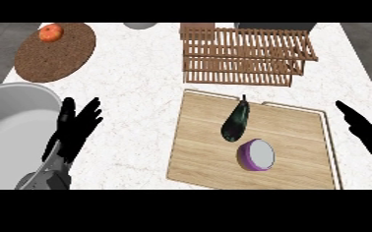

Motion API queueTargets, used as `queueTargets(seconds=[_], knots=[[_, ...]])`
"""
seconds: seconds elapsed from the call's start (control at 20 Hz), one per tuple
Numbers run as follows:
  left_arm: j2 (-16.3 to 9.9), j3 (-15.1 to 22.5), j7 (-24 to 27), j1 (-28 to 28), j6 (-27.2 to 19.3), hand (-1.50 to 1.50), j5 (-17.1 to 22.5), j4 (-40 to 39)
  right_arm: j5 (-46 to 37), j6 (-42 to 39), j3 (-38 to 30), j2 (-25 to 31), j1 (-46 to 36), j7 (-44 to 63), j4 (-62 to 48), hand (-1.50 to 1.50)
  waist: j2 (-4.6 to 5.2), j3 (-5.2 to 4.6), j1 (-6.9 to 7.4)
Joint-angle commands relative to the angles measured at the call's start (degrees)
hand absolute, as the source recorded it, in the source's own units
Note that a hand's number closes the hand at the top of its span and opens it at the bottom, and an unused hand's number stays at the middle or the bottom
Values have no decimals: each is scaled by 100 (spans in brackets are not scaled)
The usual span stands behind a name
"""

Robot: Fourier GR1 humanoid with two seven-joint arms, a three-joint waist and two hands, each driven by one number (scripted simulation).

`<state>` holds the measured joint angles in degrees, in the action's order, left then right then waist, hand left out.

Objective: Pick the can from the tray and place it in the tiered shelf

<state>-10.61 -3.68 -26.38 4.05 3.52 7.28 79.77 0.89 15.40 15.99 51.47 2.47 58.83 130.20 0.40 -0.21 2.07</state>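
1. Two hands show, neither holding anything. Your left hand (76,125) rests at the lower left, fingers straight and released. Your right hand (357,123) enters at the right edge, fingers extended, partly cut off.
2. Locate the can (256,155): it lies on its side on the tray (203,152), purple wall and pale end cap showing, just below the eggplant (236,121).
3. Note that the can lies left of your right hand, which is nearer.
4. Note that the tiered shelf (243,56) stands beyond the tray; its tiers overlap and are hard to separate.
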Motion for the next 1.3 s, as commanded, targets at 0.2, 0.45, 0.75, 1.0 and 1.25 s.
queueTargets(seconds=[0.2, 0.45, 0.75, 1.0, 1.25], knots=[[121, -281, 475, 39, -15, 0, -132, -22, -745, -412, 1188, -634, -1303, 1542, -335, -150, -28, 7, -108], [195, -487, 543, -46, 22, 0, -265, 62, -1348, -252, 1619, -1142, -1399, 1882, -891, -150, -39, 5, -123], [394, -733, 572, -127, 319, 0, -375, 79, -2117, -313, 1979, -1622, -1317, 2003, -1107, -150, -46, 12, -181], [468, -950, 653, -126, 508, 0, -547, 47, -2402, -461, 1955, -2077, -1459, 2036, -1434, -150, -44, 14, -181], [779, -1038, 862, 37, 464, 0, -843, -210, -2679, -416, 1931, -2376, -1418, 1469, -2351, -150, -25, 16, -191]])
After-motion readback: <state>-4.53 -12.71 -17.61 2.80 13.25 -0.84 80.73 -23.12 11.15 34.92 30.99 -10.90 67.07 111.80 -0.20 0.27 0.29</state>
